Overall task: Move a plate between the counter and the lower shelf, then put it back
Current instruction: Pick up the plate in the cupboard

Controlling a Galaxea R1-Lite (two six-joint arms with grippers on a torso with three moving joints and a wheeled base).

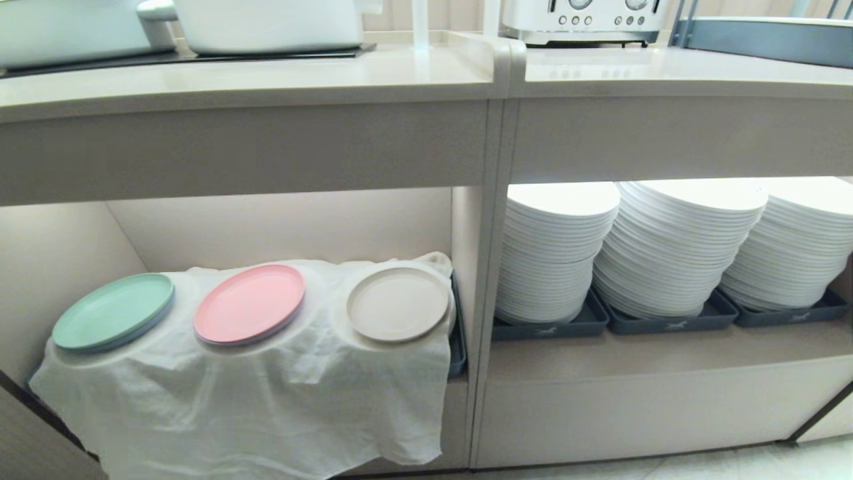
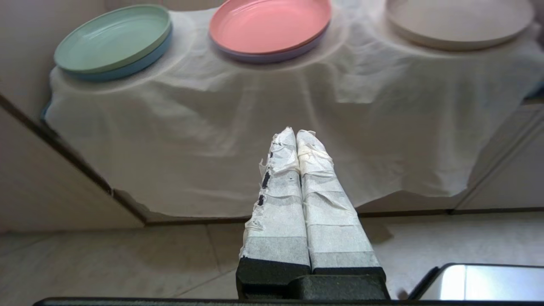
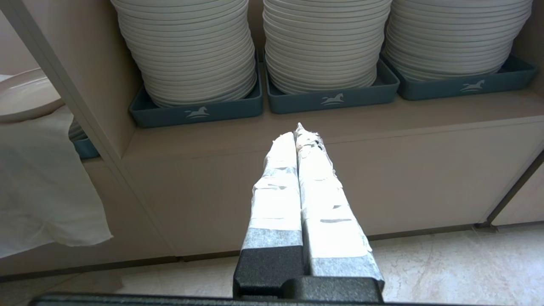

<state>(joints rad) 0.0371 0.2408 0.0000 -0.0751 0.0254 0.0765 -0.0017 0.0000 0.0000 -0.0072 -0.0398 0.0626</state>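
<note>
Cream and smooth, the plate (image 1: 398,304) sat on the lower shelf (image 1: 286,227), left of the middle of the head view. It lay flat on a hump in the white cloth (image 1: 266,400), at the right end of a row of three. The pink plate (image 1: 249,304) was just beside it and the green plate (image 1: 113,311) was at the far left. The counter (image 1: 253,77) ran across the top of that picture, with no plate on it.

Neither arm showed in the head view. In the left wrist view the left gripper (image 2: 296,132) was pinched tight with nothing in it. It hung low in front of the drooping cloth, well apart from the plate in the upper right corner of that picture. In the right wrist view the right gripper (image 3: 296,132) was also closed up and empty. It pointed at the tall white plate stacks (image 3: 327,38) in their dark trays (image 3: 331,98).

The plate looked stiff and light, maybe plastic. It looked smooth, so it could slip. The best place to grab seemed to be the low rim at the front edge, with one finger over and one under. The soft cloth beneath could bunch up or get dragged along.
</note>
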